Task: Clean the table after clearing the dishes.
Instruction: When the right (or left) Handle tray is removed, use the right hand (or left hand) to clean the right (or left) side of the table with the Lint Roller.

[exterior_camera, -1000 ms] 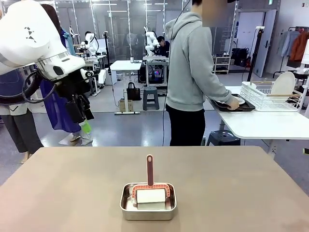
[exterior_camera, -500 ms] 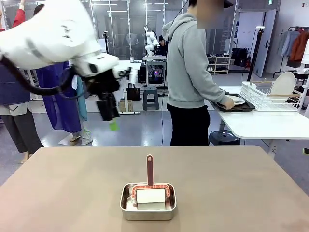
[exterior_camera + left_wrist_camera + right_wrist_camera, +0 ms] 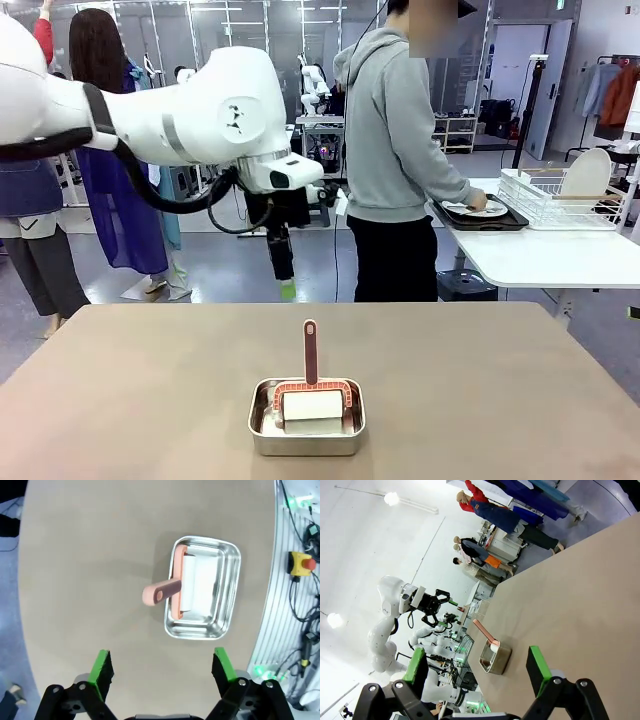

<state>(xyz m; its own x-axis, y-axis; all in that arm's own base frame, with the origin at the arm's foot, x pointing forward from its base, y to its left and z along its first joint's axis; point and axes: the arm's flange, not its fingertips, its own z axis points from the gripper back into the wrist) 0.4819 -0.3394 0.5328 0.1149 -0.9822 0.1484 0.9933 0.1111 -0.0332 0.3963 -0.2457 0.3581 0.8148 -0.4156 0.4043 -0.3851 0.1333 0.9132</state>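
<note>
The wide taupe-brown table across the lower frame is clear except for a small steel pan; white plates on dark trays sit mid-right. Cleaning begins, it seems: above the pan holding a pink-handled roller, the left gripper hovers, jaws spread, needing to descend onto the handle. Right gripper: jaws spread too.

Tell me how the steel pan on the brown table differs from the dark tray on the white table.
The steel pan is shiny and deep-walled; the dark tray is matte and shallow. The pan holds a pink-handled cleaning tool; the tray carries a white plate. The pan sits alone on the brown table; a person's hand reaches over the tray on the white table. Both are rectangular.
</note>
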